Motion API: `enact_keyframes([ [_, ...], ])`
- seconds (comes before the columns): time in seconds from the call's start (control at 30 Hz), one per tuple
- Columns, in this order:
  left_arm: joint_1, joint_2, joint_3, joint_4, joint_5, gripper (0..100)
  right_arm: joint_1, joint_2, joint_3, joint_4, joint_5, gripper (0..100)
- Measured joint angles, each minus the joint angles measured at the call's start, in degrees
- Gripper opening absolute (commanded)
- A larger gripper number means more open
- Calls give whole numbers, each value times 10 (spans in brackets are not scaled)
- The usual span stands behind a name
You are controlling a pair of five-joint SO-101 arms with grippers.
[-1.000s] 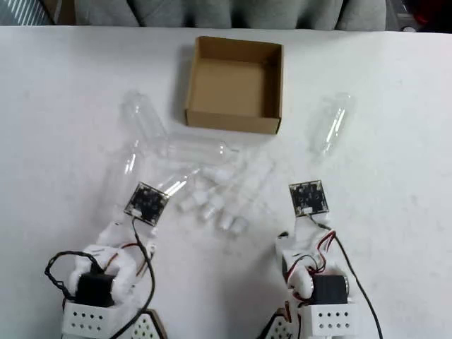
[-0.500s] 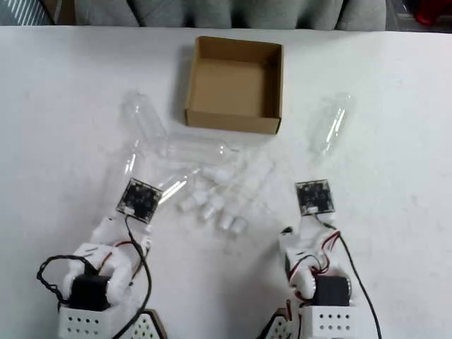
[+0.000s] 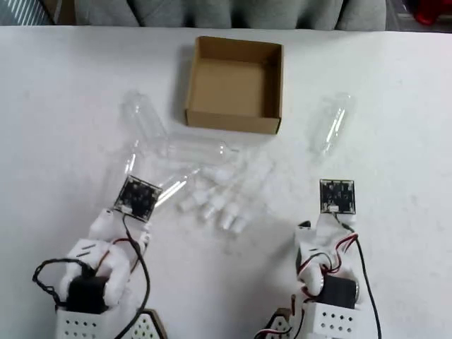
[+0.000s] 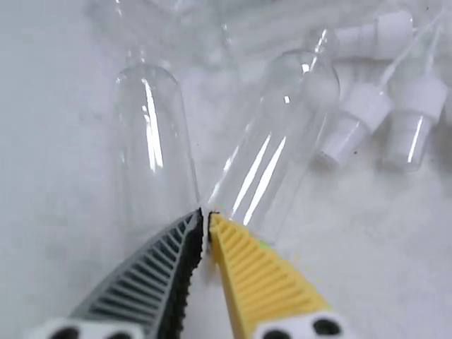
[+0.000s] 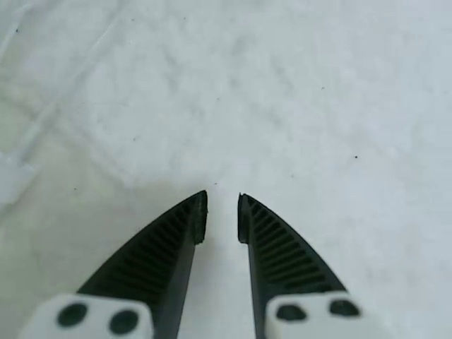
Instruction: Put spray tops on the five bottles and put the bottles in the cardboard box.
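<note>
The open cardboard box (image 3: 234, 85) stands at the back middle of the table. Several clear bottles lie on their sides without tops: one (image 3: 145, 119) left of the box, one (image 3: 195, 150) in front of it, one (image 3: 332, 124) to the right. My left gripper (image 4: 205, 216) is shut on nothing, its tips just short of the ends of two bottles (image 4: 152, 145) (image 4: 277, 159). White spray tops (image 3: 215, 200) (image 4: 364, 113) lie clustered mid-table. My right gripper (image 5: 222, 206) is slightly open over bare table.
The left arm (image 3: 137, 198) sits at the front left and the right arm (image 3: 337, 196) at the front right. Thin dip tubes from the spray tops (image 3: 256, 173) spread across the middle. The white table (image 3: 395, 155) has room at the right.
The right arm has swung to the right, away from the spray tops. The left arm has shifted slightly left and forward toward the two nearest bottles.
</note>
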State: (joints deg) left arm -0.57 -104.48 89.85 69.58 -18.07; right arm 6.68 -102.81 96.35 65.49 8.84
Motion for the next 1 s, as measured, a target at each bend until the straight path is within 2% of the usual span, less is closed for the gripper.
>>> enact_keyframes([
  [0.1,0,0,-38,-6,-26,20,2,0,0,-2,0,46],
  [0.3,1,18,-103,-6,-31,20,1,0,0,-25,0,46],
  [0.47,-2,164,-200,-19,-18,20,1,0,0,-25,0,46],
  [0.73,-27,426,-354,-37,33,27,1,0,0,-25,56,46],
  [1.0,-60,583,-382,-90,35,243,1,0,0,-25,60,46],
])
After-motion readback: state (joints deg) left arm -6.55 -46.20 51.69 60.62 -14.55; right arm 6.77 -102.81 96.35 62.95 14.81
